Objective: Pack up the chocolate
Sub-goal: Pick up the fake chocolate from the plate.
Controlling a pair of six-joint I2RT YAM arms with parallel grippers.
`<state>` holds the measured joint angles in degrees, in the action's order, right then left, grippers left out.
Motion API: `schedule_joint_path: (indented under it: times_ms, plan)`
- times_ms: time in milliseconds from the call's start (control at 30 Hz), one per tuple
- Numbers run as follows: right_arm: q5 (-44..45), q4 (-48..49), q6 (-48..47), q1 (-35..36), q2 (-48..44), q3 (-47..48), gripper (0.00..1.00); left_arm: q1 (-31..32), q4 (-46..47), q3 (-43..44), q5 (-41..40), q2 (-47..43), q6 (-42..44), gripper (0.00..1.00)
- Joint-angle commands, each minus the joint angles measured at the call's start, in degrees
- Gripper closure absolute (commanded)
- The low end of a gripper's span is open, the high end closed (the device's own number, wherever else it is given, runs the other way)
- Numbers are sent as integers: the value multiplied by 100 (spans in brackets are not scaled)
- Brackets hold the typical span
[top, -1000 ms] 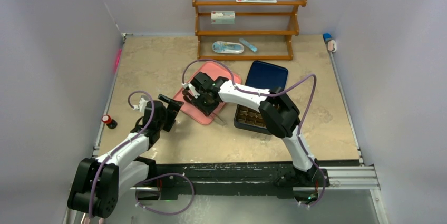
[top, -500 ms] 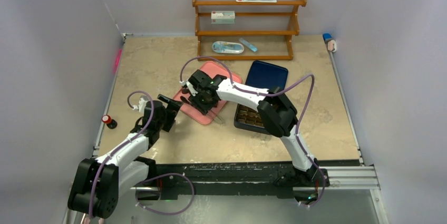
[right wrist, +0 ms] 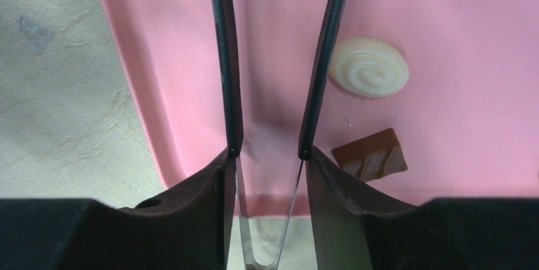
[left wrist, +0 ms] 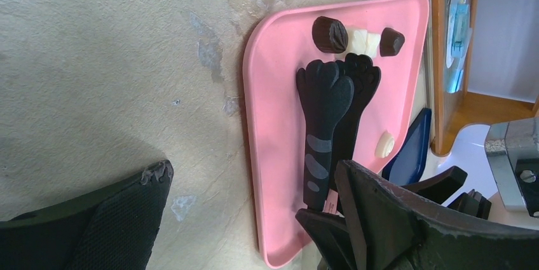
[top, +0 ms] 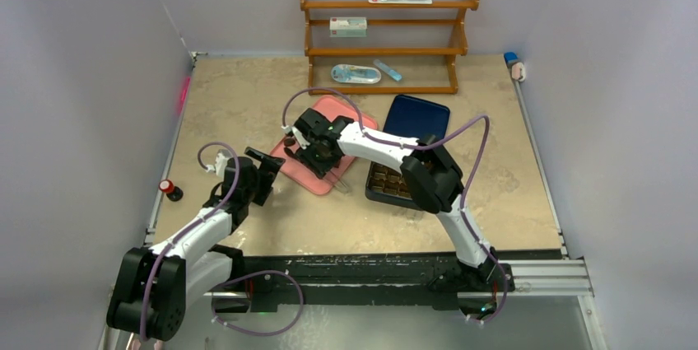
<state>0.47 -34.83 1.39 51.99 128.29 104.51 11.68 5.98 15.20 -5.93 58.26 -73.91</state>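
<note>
On the pink tray (right wrist: 159,92) lies the chocolate: a cream swirl (right wrist: 370,67) and a brown square (right wrist: 370,154) right of the tongs. My right gripper (right wrist: 267,155) is shut on the black-tipped metal tongs (right wrist: 219,60), whose arms stand apart with nothing between them. In the left wrist view the paw-shaped tips of the tongs (left wrist: 330,92) rest just short of a dark chocolate (left wrist: 329,33), a white one (left wrist: 363,41) and another dark one (left wrist: 391,41). My left gripper (left wrist: 254,219) is open and empty, hovering by the tray's near-left edge (top: 265,165).
A dark gridded box (top: 387,181) holding brown pieces sits right of the pink tray, its blue lid (top: 418,117) behind it. A wooden shelf (top: 387,33) stands at the back. A small red-capped item (top: 170,189) lies near the left edge.
My right gripper has shifted slightly left and away over the tray, and the tongs' arms have spread wider. The left arm has not moved.
</note>
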Motion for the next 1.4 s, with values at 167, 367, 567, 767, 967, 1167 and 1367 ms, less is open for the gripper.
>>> schedule_joint_path:
  times_ms: [167,367,567,767,967,1167,1367]
  plan:
    - [12,-230,-24,-76,109,274,54,-61,39,7,30,31,45,0]
    - [-17,-350,-60,-77,275,554,54,-70,78,9,47,84,34,0]
    - [-38,-493,-78,-79,455,884,54,-87,113,-7,57,117,32,0]
    - [-38,-616,-78,-82,640,1212,55,-120,170,-41,83,150,26,0]
    - [-38,-726,-88,-77,820,1449,56,-174,218,-85,125,164,34,0]
    - [-38,-820,-88,-76,964,1602,63,-227,280,-114,179,212,34,0]
    - [-14,-832,-76,-76,917,1555,86,-271,299,-116,220,212,43,0]
